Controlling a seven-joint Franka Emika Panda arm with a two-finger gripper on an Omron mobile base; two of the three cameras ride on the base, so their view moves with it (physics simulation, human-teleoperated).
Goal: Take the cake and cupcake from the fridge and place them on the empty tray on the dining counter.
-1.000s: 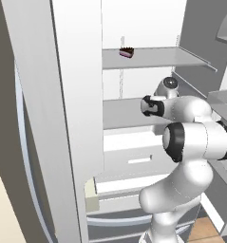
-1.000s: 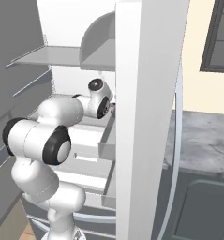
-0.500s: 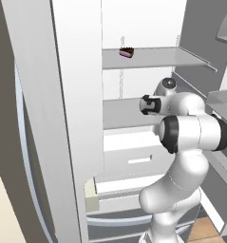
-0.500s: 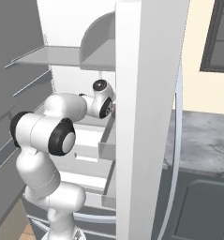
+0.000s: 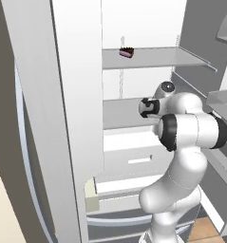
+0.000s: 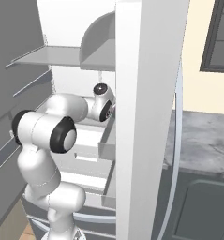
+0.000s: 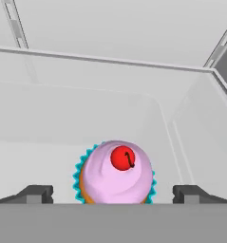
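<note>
Gripper (image 7: 113,193) spread wide, nothing gripped; fingertips (image 7: 35,193) stand either side of the cupcake (image 7: 115,172) with clear gaps both sides. Cupcake sits between them on the fridge (image 5: 77,95) middle shelf (image 5: 122,113), pink frosting, red cherry on top, teal wrapper edge showing. Behind the cupcake the shelf runs back bare to the rear wall; side wall is off to its right in hand view, some room before it. Shelf above (image 7: 100,59) crosses overhead, well apart from the cupcake top. Cake (image 5: 127,52) sits on the upper shelf (image 5: 153,58), near its back left part, well above the arm's wrist (image 5: 150,107). From the left base view, fridge door (image 5: 43,123) stands open left of the arm. From the right base view, other door edge (image 6: 144,117) stands just beside the wrist.
</note>
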